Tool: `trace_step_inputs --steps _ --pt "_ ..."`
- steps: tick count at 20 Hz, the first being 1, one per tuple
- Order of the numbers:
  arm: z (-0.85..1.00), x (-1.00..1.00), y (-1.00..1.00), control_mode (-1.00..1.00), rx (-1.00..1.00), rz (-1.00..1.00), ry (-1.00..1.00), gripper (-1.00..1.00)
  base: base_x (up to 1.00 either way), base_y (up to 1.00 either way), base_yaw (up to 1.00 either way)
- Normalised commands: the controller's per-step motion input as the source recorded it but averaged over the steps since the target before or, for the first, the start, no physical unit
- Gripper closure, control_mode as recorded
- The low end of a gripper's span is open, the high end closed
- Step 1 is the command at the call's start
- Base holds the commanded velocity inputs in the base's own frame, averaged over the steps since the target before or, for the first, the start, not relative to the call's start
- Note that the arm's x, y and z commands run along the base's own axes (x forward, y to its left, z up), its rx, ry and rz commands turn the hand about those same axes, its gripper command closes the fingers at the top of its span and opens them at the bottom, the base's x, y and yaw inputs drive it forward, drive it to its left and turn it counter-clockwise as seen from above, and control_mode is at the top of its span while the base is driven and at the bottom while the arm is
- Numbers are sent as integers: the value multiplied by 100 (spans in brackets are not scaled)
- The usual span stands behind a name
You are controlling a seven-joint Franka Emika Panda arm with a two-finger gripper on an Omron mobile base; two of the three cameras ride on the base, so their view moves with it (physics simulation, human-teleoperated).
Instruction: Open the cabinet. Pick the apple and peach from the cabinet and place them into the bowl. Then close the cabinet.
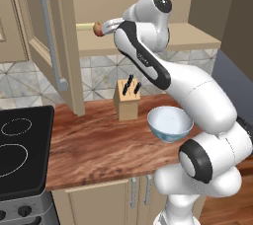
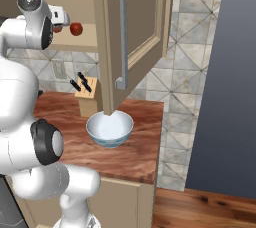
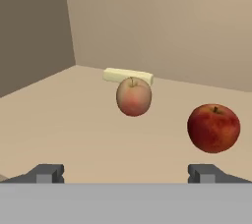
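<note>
The cabinet (image 1: 33, 21) stands with both doors swung open; its right door (image 2: 142, 17) hangs over the bowl. On the cabinet shelf lie a pale pink-yellow peach (image 3: 133, 96) and, to its right, a red apple (image 3: 213, 127). My gripper (image 3: 126, 173) is open just inside the shelf's front, short of both fruits, with nothing between its fingers. The peach (image 1: 99, 28) shows just left of my hand, and the apple (image 2: 76, 29) just right of it. The white bowl (image 1: 168, 134) with a pale blue outside (image 2: 107, 141) sits empty on the wooden counter below.
A pale stick of butter (image 3: 128, 75) lies behind the peach. A knife block (image 1: 127, 99) stands on the counter behind the bowl. A black stove top (image 1: 22, 150) sits at the left. The open doors' long grey handles (image 1: 49, 36) (image 2: 119, 37) flank my arm.
</note>
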Motion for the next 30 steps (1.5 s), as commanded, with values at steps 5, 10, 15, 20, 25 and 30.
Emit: trace_step_inputs --steps 5,10,15,20,25,30 --pt "0 44 17 -100 0 -4 0 -100 0 0 0" --pt "0 42 30 -100 0 -7 1 -100 0 0 0" --pt "-3 42 10 -100 -1 -3 0 -100 0 0 0" --pt "-11 47 5 -100 -1 -2 0 -100 0 0 0" --pt "-6 39 5 -100 0 -1 0 -100 0 0 0" --pt "-12 32 24 -100 0 -2 4 -100 0 0 0"
